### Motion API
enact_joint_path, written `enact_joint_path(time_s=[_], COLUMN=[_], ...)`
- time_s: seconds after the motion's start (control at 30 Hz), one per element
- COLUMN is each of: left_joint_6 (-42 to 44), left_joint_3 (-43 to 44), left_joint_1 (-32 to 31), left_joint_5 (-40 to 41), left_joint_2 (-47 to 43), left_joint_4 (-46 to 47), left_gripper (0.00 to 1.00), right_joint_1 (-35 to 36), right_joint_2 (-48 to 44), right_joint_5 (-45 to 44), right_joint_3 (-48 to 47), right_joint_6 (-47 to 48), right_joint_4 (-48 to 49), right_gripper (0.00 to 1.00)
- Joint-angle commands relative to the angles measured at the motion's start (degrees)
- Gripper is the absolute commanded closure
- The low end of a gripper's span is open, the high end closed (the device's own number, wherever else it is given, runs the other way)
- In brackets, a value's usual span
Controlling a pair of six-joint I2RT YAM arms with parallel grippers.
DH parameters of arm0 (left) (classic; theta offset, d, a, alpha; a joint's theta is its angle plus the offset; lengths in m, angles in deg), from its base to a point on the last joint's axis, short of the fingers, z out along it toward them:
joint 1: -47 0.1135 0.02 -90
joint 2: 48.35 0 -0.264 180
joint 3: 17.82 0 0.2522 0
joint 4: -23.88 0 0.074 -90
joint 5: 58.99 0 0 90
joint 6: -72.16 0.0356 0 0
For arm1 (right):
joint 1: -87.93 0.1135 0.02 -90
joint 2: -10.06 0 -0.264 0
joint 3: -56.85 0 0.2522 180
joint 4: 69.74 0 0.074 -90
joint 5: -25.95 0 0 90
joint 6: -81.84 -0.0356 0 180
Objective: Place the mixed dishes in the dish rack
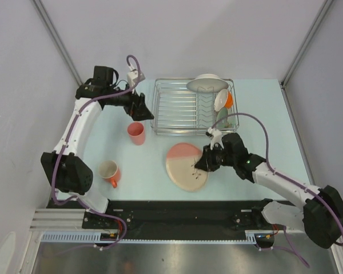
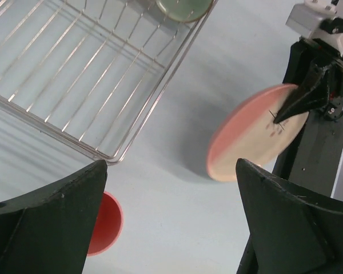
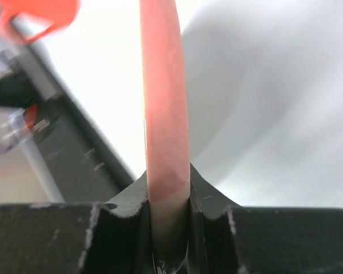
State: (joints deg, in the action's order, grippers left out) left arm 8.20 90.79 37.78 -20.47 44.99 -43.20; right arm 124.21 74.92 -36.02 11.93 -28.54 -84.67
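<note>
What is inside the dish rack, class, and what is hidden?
At the dish rack's right end: a white dish, an orange bowl and a green bowl. Anything behind the white dish is covered.

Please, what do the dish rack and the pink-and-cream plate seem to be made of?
The dish rack looks like metal wire, likely chromed or stainless steel: thin silvery bars with bright glints. The pink-and-cream plate is probably glazed ceramic, though melamine is possible: a smooth surface with a soft sheen and a thick rounded rim, seen edge-on in the right wrist view.
</note>
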Motion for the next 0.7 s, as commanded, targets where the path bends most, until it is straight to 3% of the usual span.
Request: enact_joint_path(time_s=[0.0,0.1,0.23,0.33,0.37,0.43,0.47,0.67], left_joint_6=[-2.57,-4.07,-3.9,-3.72,-3.81,-3.98,-3.98,-3.72], left_joint_3=[2.54,-0.53,-3.52,-6.51,-7.04,-8.19,-8.28,-8.98], left_joint_1=[0.16,0.16,0.25,0.25,0.16,0.16,0.25,0.16], left_joint_5=[-6.88,-7.31,-7.32,-6.7,-6.61,-6.35,-6.35,-5.47], left_joint_2=[-0.35,-0.26,-0.35,-0.79,-0.97,-0.88,-0.62,-0.26], left_joint_4=[-2.5,-0.21,0.5,1.98,2.34,3.04,3.13,3.4], left_gripper=[0.0,0.0,0.0,0.0,0.0,0.0,0.0,0.0], right_joint_1=[-0.33,0.46,2.31,2.23,2.31,3.71,4.5,5.3], right_joint_2=[-4.92,-4.48,-3.26,0.6,1.75,4.73,5.71,14.22], right_joint_5=[-15.33,-20.38,-23.63,-24.43,-24.52,-26.52,-32.63,-44.09], right_joint_3=[-13.73,-24.62,-33.75,-43.5,-45.46,-48.02,-48.29,-52.77], right_joint_6=[10.52,19.3,37.72,45.31,52.22,62.17,71.09,87.77], right_joint_4=[-7.16,-7.71,-4.72,-7.96,-9.8,-11.04,-10.35,-10.87], right_gripper=[1.0,1.0,1.0,1.0,1.0,1.0,1.0,1.0])
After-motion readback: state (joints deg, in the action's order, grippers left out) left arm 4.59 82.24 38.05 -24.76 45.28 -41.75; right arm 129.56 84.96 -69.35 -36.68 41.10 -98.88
